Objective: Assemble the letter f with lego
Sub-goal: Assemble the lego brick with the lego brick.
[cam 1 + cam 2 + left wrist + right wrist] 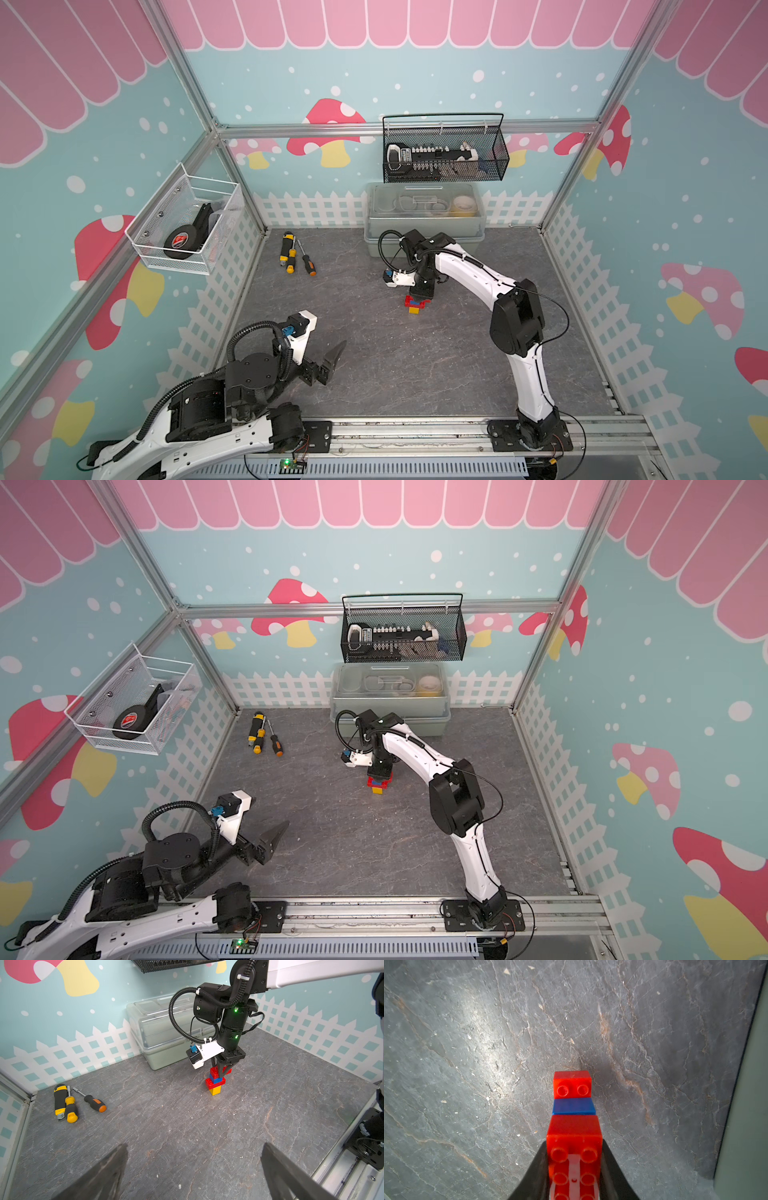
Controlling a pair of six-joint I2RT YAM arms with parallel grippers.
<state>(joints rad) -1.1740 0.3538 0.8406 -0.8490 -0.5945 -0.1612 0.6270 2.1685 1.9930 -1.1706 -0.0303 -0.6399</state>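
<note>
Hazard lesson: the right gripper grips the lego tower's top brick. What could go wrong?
The stack stands on one yellow square plastic brick; a sideways nudge from the right gripper could topple it. Rising while shut on the upper red oblong brick might pull it off the blue square brick.

The counter is a dark grey, slate-patterned slab. At its far left lie three tools close together: a yellow-and-black utility knife and a yellow-and-black screwdriver, touching side by side, and an orange-and-black screwdriver just right of them. A clear lidded plastic box sits against the far edge, near the middle. Just nearer than the box, the letter f stands upright on its yellow brick.
</note>
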